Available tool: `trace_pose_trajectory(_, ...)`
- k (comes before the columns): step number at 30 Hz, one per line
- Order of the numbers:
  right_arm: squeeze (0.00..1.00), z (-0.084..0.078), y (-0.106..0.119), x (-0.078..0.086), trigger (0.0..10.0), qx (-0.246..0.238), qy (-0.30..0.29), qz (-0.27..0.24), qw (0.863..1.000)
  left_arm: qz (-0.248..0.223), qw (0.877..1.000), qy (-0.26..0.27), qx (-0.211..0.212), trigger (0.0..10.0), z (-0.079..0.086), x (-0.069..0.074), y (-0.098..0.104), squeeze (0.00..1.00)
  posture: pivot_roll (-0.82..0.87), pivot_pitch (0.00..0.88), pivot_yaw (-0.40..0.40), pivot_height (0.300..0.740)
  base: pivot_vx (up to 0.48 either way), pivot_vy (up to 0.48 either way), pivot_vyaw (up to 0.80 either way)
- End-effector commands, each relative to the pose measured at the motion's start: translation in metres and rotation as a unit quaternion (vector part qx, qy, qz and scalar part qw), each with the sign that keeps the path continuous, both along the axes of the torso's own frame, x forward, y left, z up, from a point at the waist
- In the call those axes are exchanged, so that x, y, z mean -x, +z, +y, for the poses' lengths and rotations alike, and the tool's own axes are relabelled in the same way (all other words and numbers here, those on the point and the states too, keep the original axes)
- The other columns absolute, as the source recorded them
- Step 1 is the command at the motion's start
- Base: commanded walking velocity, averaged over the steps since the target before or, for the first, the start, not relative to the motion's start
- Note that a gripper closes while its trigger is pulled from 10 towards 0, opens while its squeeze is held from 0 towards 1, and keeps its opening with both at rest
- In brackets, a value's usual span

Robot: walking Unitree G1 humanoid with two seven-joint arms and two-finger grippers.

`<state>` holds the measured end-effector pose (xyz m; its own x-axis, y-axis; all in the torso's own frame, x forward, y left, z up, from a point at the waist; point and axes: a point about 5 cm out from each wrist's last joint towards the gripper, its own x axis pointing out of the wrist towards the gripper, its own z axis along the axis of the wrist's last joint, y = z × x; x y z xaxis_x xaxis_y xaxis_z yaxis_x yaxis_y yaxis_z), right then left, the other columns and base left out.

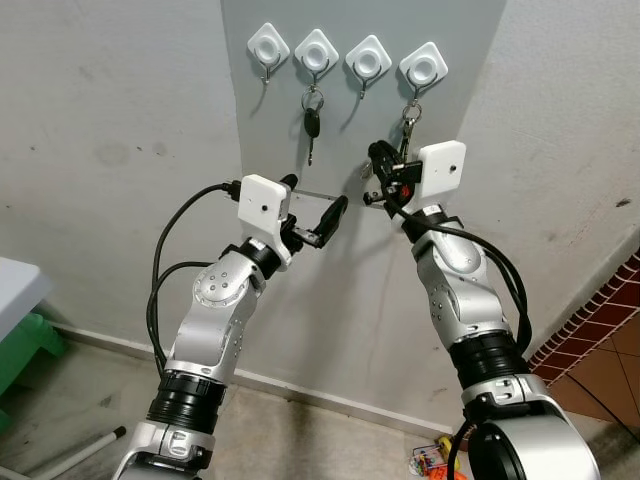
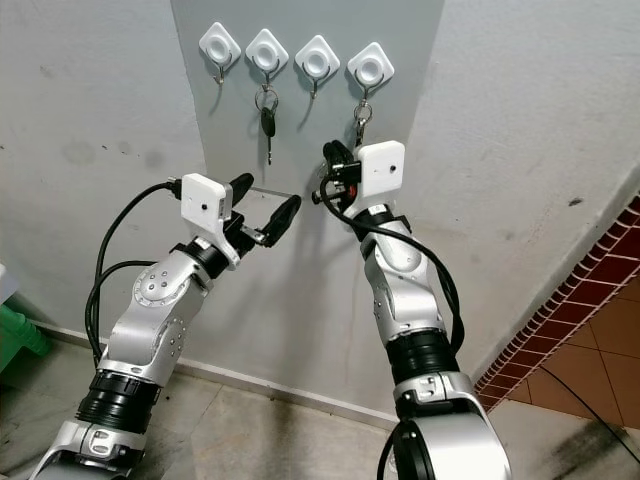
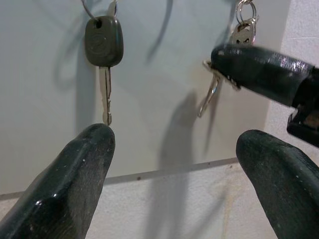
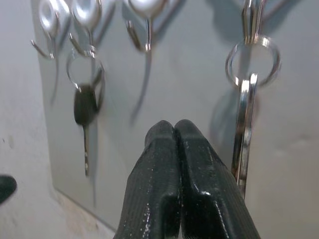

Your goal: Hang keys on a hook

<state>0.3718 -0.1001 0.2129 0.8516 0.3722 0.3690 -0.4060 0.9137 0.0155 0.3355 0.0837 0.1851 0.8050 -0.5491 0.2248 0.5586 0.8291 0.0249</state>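
The right gripper (image 4: 174, 149), fingers pressed shut on a key with a ring, sits just beside the silver keys (image 4: 245, 124) hanging on the last hook (image 1: 423, 68). The left gripper (image 1: 315, 212) is open, below the black key (image 1: 311, 125). Hanging isn't done; next, lift the held ring to a hook.

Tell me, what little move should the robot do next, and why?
Probably raise the right gripper toward the hooks. Its fingers are shut on a key with a ring, and the silver keys already hang by their ring from the rightmost hook, right beside it. The black key hangs on the second hook, and the left gripper is open below it.
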Motion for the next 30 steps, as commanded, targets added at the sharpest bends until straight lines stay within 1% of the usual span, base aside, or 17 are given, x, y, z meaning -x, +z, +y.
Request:
trace_pose_trajectory(1,0.00,0.000,0.014,-0.001,10.0,-0.024,0.006,-0.028,0.999,-0.005,1.000,-0.005,-0.002,10.0,-0.002,-0.001,0.003,0.00,-0.06,0.000,-0.010,0.740,0.000,0.000,0.00)
trace_pose_trajectory(5,0.00,-0.002,0.022,-0.003,10.0,-0.040,0.003,-0.041,0.998,-0.006,1.000,-0.005,-0.003,10.0,-0.003,-0.002,0.005,0.00,-0.05,0.000,-0.011,0.740,0.000,0.000,0.00)
trace_pose_trajectory(9,0.00,-0.001,0.028,-0.004,10.0,-0.059,0.016,-0.050,0.997,-0.007,1.000,-0.003,-0.003,10.0,-0.002,-0.002,0.005,0.00,-0.05,0.000,-0.013,0.740,0.000,0.000,0.00)
trace_pose_trajectory(11,0.00,-0.001,0.032,-0.004,10.0,-0.078,0.026,-0.053,0.995,-0.007,1.000,-0.001,-0.003,10.0,-0.002,-0.003,0.006,0.00,-0.05,0.000,-0.016,0.740,0.000,0.000,0.00)
trace_pose_trajectory(17,0.00,0.002,0.035,-0.005,10.0,-0.127,0.052,-0.042,0.990,-0.012,1.000,-0.003,-0.007,10.0,-0.002,-0.003,0.007,0.00,-0.05,0.000,-0.017,0.740,0.000,0.000,0.00)
trace_pose_trajectory(19,0.00,0.003,0.035,-0.005,10.0,-0.131,0.053,-0.041,0.989,-0.013,1.000,-0.003,-0.007,10.0,-0.002,-0.003,0.008,0.00,-0.05,0.000,-0.019,0.740,0.000,0.000,0.00)
trace_pose_trajectory(23,0.00,0.003,0.037,-0.006,10.0,-0.170,0.069,-0.034,0.982,-0.017,1.000,-0.003,-0.007,10.0,-0.002,-0.003,0.010,0.00,-0.05,0.000,-0.019,0.740,0.000,0.000,0.00)
trace_pose_trajectory(30,0.00,0.006,0.040,-0.007,10.0,-0.199,0.093,-0.031,0.975,-0.019,1.000,-0.004,-0.009,10.0,-0.003,-0.003,0.010,0.00,-0.04,0.000,-0.019,0.740,0.000,0.000,0.00)
